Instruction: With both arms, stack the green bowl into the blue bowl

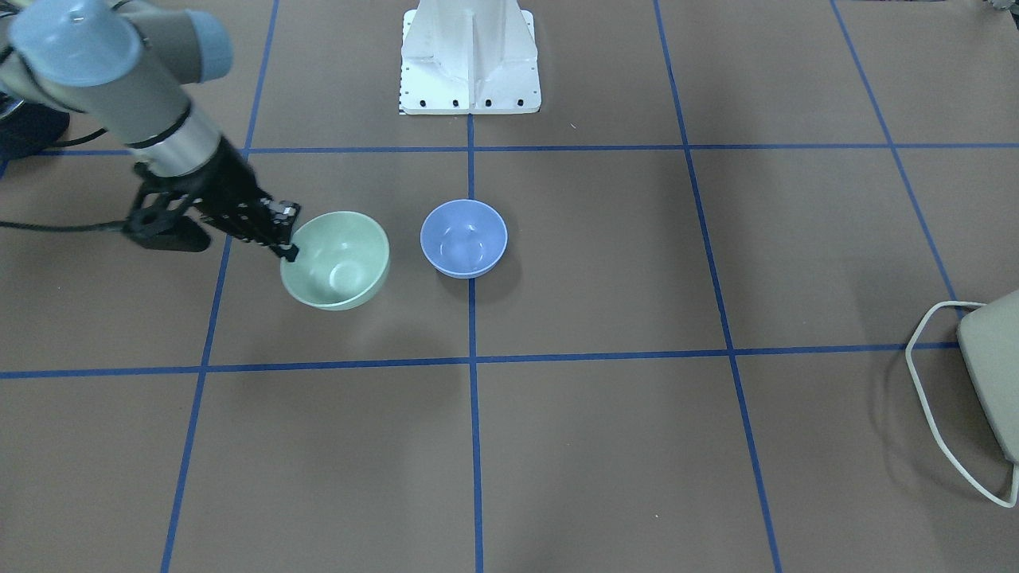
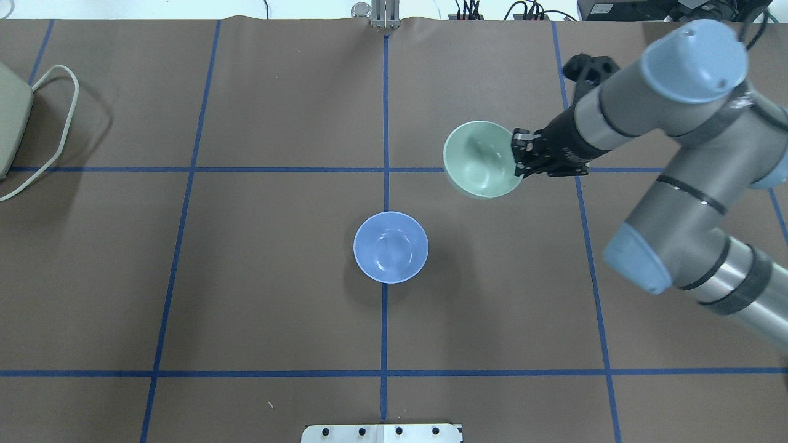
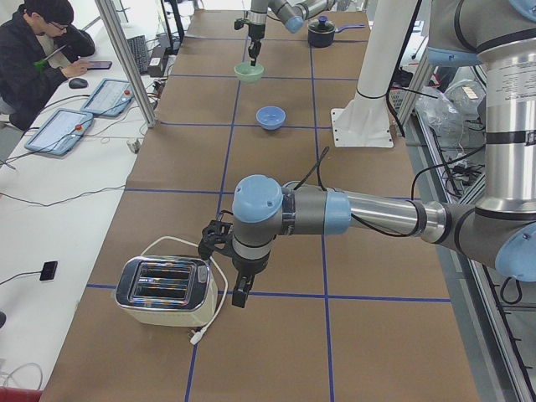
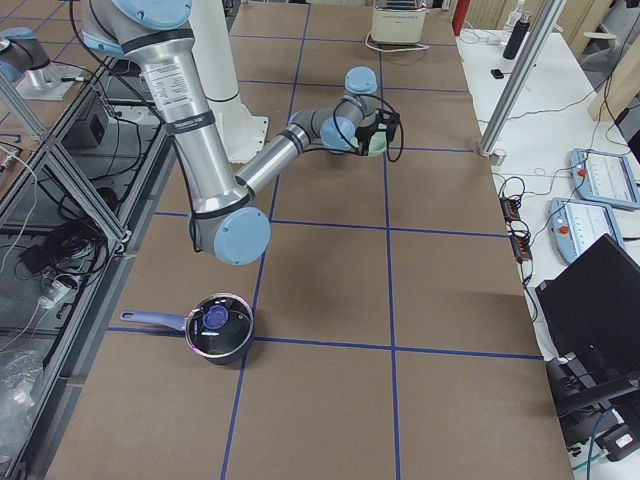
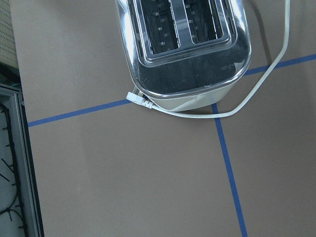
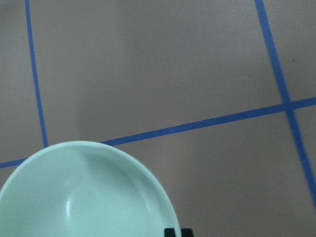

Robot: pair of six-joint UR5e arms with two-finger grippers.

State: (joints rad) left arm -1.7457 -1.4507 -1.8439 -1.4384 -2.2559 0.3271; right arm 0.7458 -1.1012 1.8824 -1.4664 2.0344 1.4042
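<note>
The pale green bowl [image 1: 338, 259] is gripped at its rim by my right gripper [image 1: 286, 239], which is shut on it. The bowl tilts a little and is held well above the table. It also shows in the overhead view [image 2: 480, 159] and fills the lower left of the right wrist view [image 6: 84, 192]. The blue bowl [image 1: 463, 237] stands upright and empty on the centre line [image 2: 390, 247], a short way from the green one. My left gripper [image 3: 239, 295] shows only in the left side view, hanging beside the toaster; it is open.
A chrome toaster [image 5: 182, 49] with a white cord lies at the table's left end [image 2: 9, 123]. A dark pot with a lid [image 4: 215, 335] stands at the right end. The white pedestal [image 1: 470, 60] is at the robot's side. A person [image 3: 38, 50] sits beside the table.
</note>
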